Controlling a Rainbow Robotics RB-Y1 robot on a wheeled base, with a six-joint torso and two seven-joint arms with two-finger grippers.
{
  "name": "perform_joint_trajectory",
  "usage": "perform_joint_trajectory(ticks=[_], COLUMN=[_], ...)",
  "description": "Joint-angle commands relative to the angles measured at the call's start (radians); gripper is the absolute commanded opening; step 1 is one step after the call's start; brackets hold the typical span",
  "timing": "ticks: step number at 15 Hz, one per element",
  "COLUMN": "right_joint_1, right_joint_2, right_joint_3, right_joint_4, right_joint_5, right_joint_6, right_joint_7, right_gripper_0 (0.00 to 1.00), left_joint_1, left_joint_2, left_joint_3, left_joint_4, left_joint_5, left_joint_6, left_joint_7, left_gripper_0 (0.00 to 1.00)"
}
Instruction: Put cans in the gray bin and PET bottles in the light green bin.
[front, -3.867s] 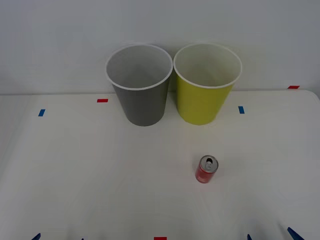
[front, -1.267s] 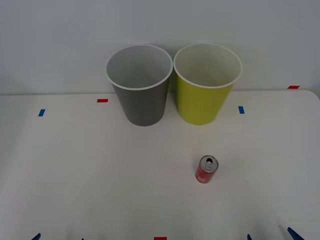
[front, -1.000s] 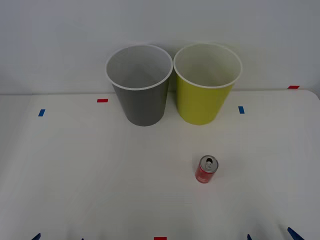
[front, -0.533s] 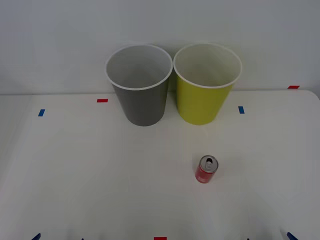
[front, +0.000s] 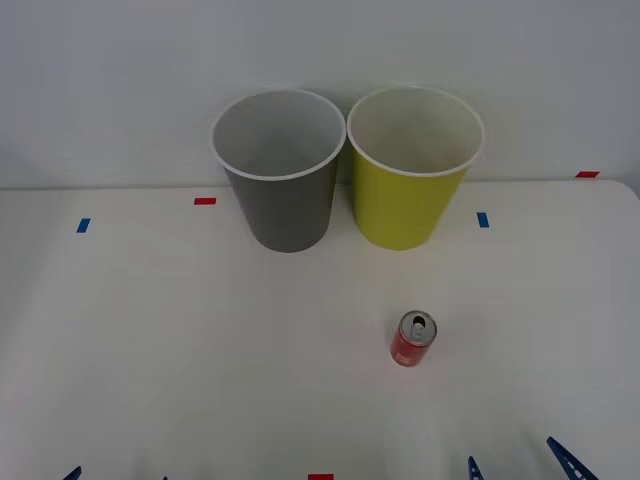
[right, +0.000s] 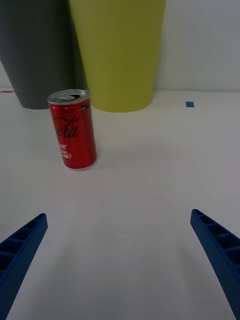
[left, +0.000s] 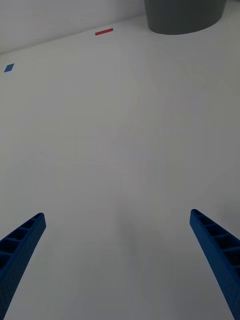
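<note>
A small red can (front: 412, 339) with a silver top stands upright on the white table (front: 200, 340), right of centre. Behind it stand the gray bin (front: 280, 190) and the light green bin (front: 410, 195), side by side at the table's back. My right gripper (front: 518, 468) is open at the front edge, near side and to the right of the can. In the right wrist view the can (right: 72, 130) stands ahead of the open right gripper (right: 119, 216), off toward one finger, before the light green bin (right: 117, 50). My left gripper (front: 118, 476) is open at the front left. PET bottles are out of view.
Small tape marks lie on the table: red (front: 205, 201) and blue (front: 83, 225) at the left, blue (front: 483, 219) and red (front: 587, 174) at the right. In the left wrist view the gray bin's base (left: 185, 15) is far ahead of bare table.
My right gripper has crept forward and to the left, toward the can. The can, both bins and the left gripper have stayed put.
</note>
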Motion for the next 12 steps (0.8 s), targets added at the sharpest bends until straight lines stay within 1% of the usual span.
perform_joint_trajectory(ticks=[1, 6, 9, 12], right_joint_1=[-0.06, -0.222, -0.316, -0.39], right_joint_2=[-0.042, -0.039, -0.002, 0.041], right_joint_3=[0.048, 0.106, 0.126, 0.128], right_joint_4=[0.003, 0.074, 0.147, 0.161], right_joint_5=[0.0, -0.008, -0.012, -0.014], right_joint_6=[-0.022, -0.031, -0.03, 0.032], right_joint_7=[0.016, 0.023, 0.022, 0.02], right_gripper_0=[1.0, 1.0, 1.0, 1.0], left_joint_1=[0.0, 0.0, 0.0, 0.0], left_joint_2=[0.0, 0.0, 0.0, 0.0], left_joint_3=[0.0, 0.0, 0.0, 0.0], left_joint_4=[0.0, 0.0, 0.0, 0.0], left_joint_5=[0.0, 0.0, 0.0, 0.0], left_joint_6=[0.0, 0.0, 0.0, 0.0], left_joint_7=[0.0, 0.0, 0.0, 0.0], left_gripper_0=[1.0, 1.0, 1.0, 1.0])
